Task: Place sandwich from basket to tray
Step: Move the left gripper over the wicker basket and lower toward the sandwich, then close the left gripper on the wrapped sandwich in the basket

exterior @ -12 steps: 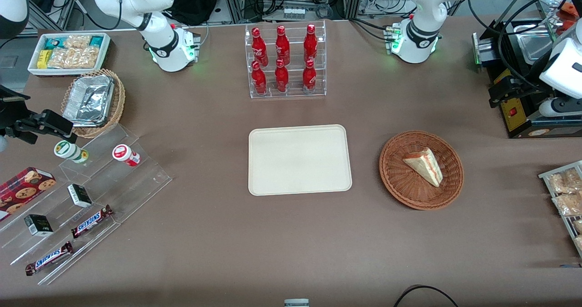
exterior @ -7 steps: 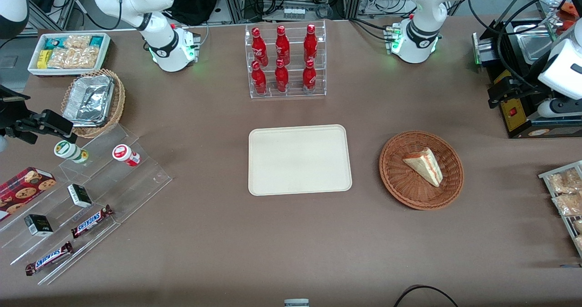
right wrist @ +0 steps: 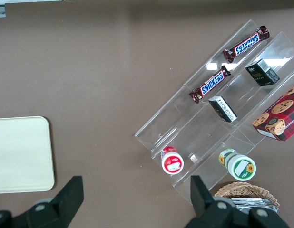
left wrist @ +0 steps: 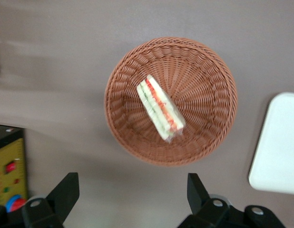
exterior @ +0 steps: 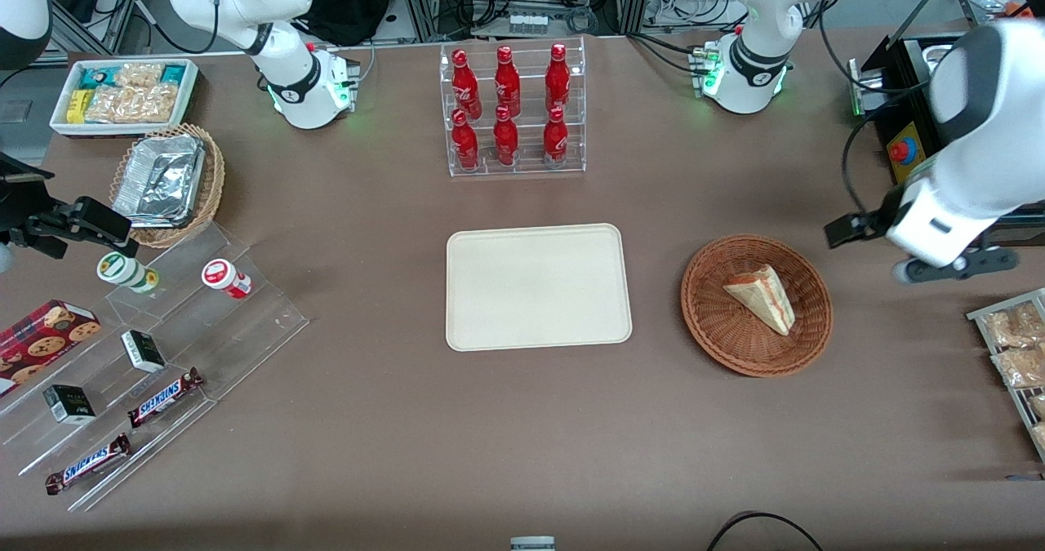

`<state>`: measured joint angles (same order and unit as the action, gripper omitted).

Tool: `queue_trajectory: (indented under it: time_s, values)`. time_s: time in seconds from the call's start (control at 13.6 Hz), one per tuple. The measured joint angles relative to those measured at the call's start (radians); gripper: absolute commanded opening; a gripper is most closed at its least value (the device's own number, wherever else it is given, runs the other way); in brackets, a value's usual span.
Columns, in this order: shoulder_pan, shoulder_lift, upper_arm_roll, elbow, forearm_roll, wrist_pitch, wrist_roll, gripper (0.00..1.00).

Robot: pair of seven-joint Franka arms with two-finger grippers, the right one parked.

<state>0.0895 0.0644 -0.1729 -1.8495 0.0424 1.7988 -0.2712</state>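
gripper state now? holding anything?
Left gripper: open, holding nothing, raised above the table beside the basket; the sandwich lies in the basket.

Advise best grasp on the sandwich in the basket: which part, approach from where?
Come straight down and pinch the sandwich across its two broad bread faces, near mid-length. It stands on edge in the basket, filling strip up, so those faces are exposed and the low rim likely won't block. The gripper, open, hangs above the table beside the basket, toward the working arm's end.
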Motion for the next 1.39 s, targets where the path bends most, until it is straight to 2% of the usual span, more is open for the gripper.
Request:
queue_trajectory:
  time_s: [0.15, 0.44, 0.59, 1.39]
  values:
    - [0.000, 0.001, -0.013, -0.093, 0.000, 0.122, -0.128, 1.00]
    - [0.000, -0.002, -0.040, -0.263, 0.000, 0.367, -0.523, 1.00]
    - [0.000, 0.002, -0.057, -0.318, -0.001, 0.428, -0.665, 1.00]
    - [0.000, 0.127, -0.063, -0.369, -0.002, 0.574, -0.785, 1.00]
